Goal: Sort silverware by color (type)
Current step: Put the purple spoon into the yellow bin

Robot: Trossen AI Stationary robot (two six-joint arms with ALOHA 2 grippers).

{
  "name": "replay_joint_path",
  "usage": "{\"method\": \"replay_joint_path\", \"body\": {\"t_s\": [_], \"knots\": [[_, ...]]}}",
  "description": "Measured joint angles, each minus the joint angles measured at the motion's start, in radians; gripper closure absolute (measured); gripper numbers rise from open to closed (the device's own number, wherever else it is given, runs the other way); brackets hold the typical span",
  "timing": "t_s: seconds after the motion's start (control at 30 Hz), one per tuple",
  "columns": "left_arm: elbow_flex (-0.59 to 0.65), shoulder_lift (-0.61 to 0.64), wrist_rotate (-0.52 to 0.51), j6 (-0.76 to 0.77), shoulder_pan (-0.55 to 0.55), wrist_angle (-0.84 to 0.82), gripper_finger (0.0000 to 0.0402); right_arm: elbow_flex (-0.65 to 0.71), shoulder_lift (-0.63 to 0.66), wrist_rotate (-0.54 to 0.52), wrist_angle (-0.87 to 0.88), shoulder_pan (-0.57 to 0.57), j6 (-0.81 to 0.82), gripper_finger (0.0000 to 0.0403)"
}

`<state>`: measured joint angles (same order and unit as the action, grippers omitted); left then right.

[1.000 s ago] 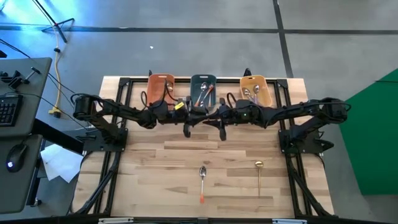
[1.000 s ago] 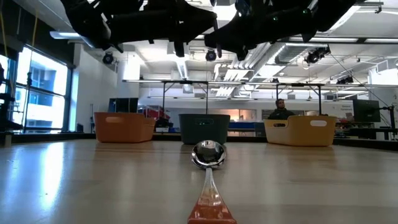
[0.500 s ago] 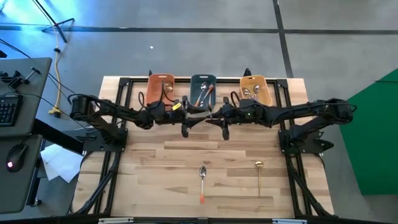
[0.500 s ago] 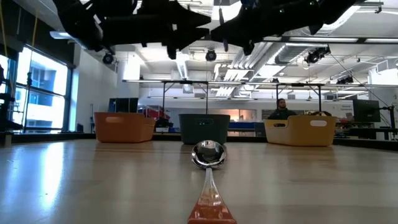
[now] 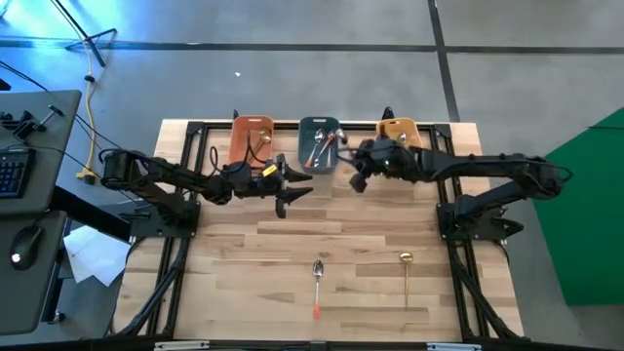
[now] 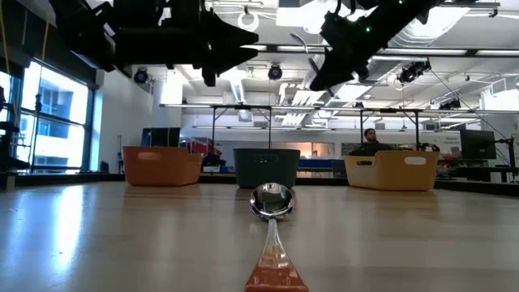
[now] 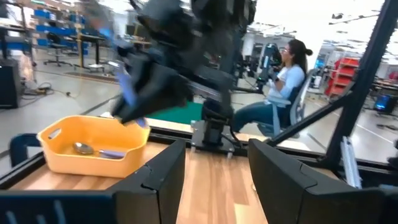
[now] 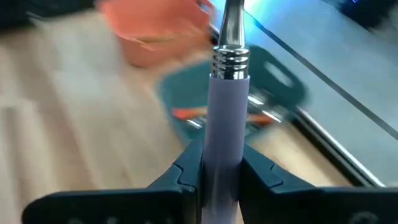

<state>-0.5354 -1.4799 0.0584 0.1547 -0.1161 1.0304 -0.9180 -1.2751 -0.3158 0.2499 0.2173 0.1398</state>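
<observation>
Looking down from overhead, the right gripper (image 5: pixel 357 181) has drawn back from mid-table toward the yellow tray (image 5: pixel 403 137), while the left gripper (image 5: pixel 284 204) has pulled left; an orange-handled spoon (image 5: pixel 317 284) and a gold spoon (image 5: pixel 407 276) lie unsorted near the front. At table height, the orange-handled spoon fills the foreground. Through the wrist cameras, the right fingers (image 8: pixel 186 174) clamp a lavender-handled spoon (image 8: pixel 226 106), seemingly bound for its tray, and the left fingers (image 7: pixel 163 171) stand apart, holding nothing.

Three small trays stand in a row: one orange (image 5: pixel 252 139), one slate-blue (image 5: pixel 318 141), one yellow (image 5: pixel 403 136). Two spoons lie loose on the desk (image 5: pixel 234 244): one orange-handled (image 5: pixel 317 283), one gold (image 5: pixel 407 270). Two robot arms reach in.
</observation>
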Motion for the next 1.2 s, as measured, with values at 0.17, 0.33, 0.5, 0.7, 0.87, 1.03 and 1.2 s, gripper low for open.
{"method": "replay_joint_path", "body": {"t_s": [0.17,0.33,0.5,0.7,0.87,1.03,1.2], "knots": [[0.000,0.000,0.019,0.000,0.010,-0.008,0.0238,-0.124,-0.001,-0.029,0.276,0.131,0.035,0.0352],[0.000,0.000,0.019,-0.001,0.026,-0.017,0.0238,-0.193,-0.001,-0.026,0.481,0.291,0.038,0.0352],[0.000,0.000,0.020,-0.026,0.034,-0.017,0.0238,-0.193,-0.022,0.009,0.584,0.454,0.008,0.0353],[0.000,0.000,0.020,-0.026,0.036,-0.019,0.0238,-0.193,-0.106,0.108,0.622,0.598,-0.027,0.0353],[0.000,0.000,0.021,-0.026,0.049,-0.029,0.0238,-0.193,-0.190,0.111,0.687,0.636,0.005,0.0354],[0.000,0.000,0.022,-0.026,0.054,-0.040,0.0238,-0.192,-0.260,0.148,0.743,0.636,0.045,0.0354],[0.000,0.000,0.022,-0.026,0.054,-0.042,0.0238,-0.192,-0.313,0.222,0.759,0.636,0.062,0.0354]]}}
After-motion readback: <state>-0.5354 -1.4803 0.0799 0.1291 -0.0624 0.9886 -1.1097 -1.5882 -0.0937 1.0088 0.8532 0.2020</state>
